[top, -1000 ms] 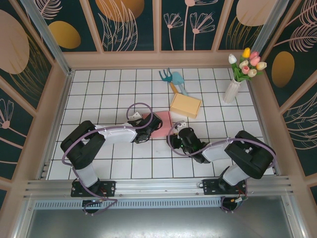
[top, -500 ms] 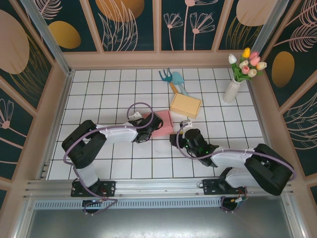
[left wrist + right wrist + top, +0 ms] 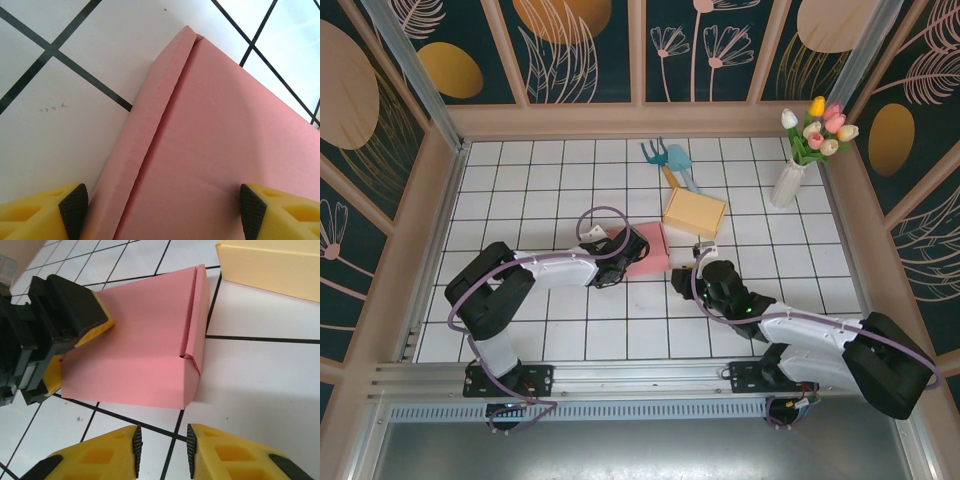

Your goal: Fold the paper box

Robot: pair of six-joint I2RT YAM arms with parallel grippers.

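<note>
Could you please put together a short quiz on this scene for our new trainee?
1. True or false: the white vase of tulips lies tipped over on the white tiled table.
2. What sits just beyond the pink paper box, toward the back wall? A) a green ceramic mug B) a yellow paper box C) a metal spoon
3. Fill in: the fingers spread wide over the pink box belong to the ___ gripper.
Key: 1 false, the vase stands upright; 2 B; 3 left gripper.
</note>
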